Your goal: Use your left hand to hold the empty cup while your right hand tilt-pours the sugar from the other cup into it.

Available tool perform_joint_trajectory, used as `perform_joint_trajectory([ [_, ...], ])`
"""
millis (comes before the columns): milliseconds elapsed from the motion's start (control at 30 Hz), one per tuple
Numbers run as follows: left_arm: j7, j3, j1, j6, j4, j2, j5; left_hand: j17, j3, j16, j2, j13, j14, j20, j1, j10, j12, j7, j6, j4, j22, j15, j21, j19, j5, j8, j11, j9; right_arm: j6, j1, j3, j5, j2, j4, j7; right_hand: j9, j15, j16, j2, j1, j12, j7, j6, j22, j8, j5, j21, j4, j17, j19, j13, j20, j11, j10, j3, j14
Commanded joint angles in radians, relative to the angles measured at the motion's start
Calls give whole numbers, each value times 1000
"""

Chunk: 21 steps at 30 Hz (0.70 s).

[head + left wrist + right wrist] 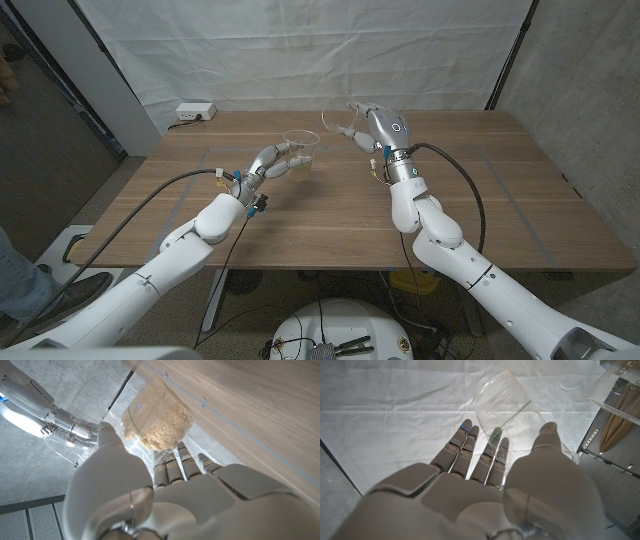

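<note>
Clear plastic cup of sugar [300,150] is held upper centre above the wooden desk [330,220], left hand [268,163] clasping it; right hand [372,128] grips emptied clear cup [340,120] aloft, which could slip

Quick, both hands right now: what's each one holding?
Left hand: grips the cup with sugar, held above the table.
Right hand: holds the clear empty cup, tilted, raised above the table.
</note>
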Motion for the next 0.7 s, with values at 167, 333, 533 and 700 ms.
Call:
perform_joint_trajectory([
  [167,97,22,-13,-23,67,-56,68,3,-9,-5,1,3,-14,6,10,-24,-5,-10,-27,-2,5,-2,-2,-11,3,-10,-4,2,-102,-100,11,198,41,-11,-68,4,-106,5,-1,-9,1,-13,25,4,6,-6,2,20,2,-3,4,-65,6,3,10,12],
  [333,158,34,-19,-48,103,-81,124,3,-11,-5,0,3,-20,6,10,-34,-6,-17,-33,-2,5,-8,-2,-13,4,-10,-9,3,-128,-125,20,249,37,-36,-67,4,-102,4,-2,-12,0,-12,25,4,5,-7,1,22,2,-5,4,-65,6,3,9,11],
  [533,195,45,-28,-92,152,-107,146,3,-12,-5,-1,3,-25,5,9,-39,-6,-23,-39,-1,5,-12,-3,-18,4,-10,-15,3,-115,-147,32,331,30,-39,-69,4,-101,4,-4,-19,-2,-6,21,4,2,-9,1,25,2,-5,4,-64,16,0,7,9],
  [700,205,52,-37,-130,192,-122,150,3,-14,-6,-3,3,-30,8,8,-45,-6,-29,-46,-1,5,-17,-3,-21,5,-10,-21,3,-125,-152,35,389,23,-45,-51,4,-96,4,-6,-25,-2,-4,21,4,2,-11,1,27,2,-5,4,-61,18,1,4,10],
])
